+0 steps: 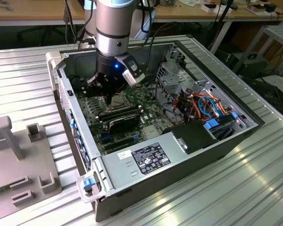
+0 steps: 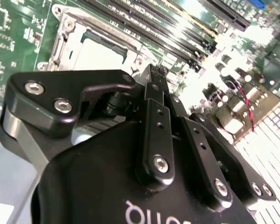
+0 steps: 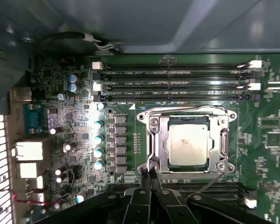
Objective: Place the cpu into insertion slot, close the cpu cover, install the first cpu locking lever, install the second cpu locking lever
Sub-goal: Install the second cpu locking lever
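Claw (image 3: 148, 175): the two black fingers are closed, their tips drawn together with no gap visible between them. In the first wrist view the tips rest against the corner of the insertion slot (image 3: 189, 122) nearest the claw body. Whether anything thin is pinched between the tips cannot be told. In the second wrist view the same closed tips stand just in front of the socket frame.

The cpu (image 3: 187, 144), a silver-grey square, lies flat inside the insertion slot. The cpu cover (image 3: 222, 142), a silvery frame with a square window, lies down around the chip, so the metal face shows through the window. A thin metal rod (image 3: 209, 185) slants away from another socket corner, towards the claw's linkage; whether it is latched cannot be told.

The socket sits on a green motherboard (image 3: 60, 116). Long black memory slots (image 3: 172, 84) run parallel along the side of the socket away from the claw.

In the exterior view the arm (image 1: 112, 28) comes down from the upper centre of the frame into an open computer case (image 1: 236, 136), with the claw low over the board in the case's upper left part. A power supply (image 1: 146, 157) with a label fills the case's lower centre. The case stands on a ribbed metal desk (image 1: 254, 188). A grey fixture (image 1: 19, 160) rests on the desk at the lower left of the frame, well apart from the claw.
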`<action>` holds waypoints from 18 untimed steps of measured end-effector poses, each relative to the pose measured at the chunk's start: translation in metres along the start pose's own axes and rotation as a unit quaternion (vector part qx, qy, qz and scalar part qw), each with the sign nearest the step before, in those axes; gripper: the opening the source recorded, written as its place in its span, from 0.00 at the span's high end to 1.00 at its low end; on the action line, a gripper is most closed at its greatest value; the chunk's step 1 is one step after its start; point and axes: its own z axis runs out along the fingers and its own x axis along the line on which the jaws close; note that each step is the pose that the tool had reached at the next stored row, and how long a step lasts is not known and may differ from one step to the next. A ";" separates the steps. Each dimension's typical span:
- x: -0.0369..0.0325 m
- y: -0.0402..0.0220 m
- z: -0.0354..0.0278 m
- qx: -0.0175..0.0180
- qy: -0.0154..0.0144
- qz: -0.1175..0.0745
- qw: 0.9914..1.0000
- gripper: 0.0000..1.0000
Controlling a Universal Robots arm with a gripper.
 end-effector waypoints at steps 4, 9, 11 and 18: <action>-0.0048 0.0004 -0.0041 0.000 0.003 0.000 1.000 0.89; -0.0196 0.0017 -0.0065 0.000 0.008 0.000 1.000 0.89; -0.0263 0.0023 -0.0068 0.000 0.009 0.000 1.000 0.89; -0.0385 0.0023 -0.0118 0.000 0.018 -0.001 1.000 0.89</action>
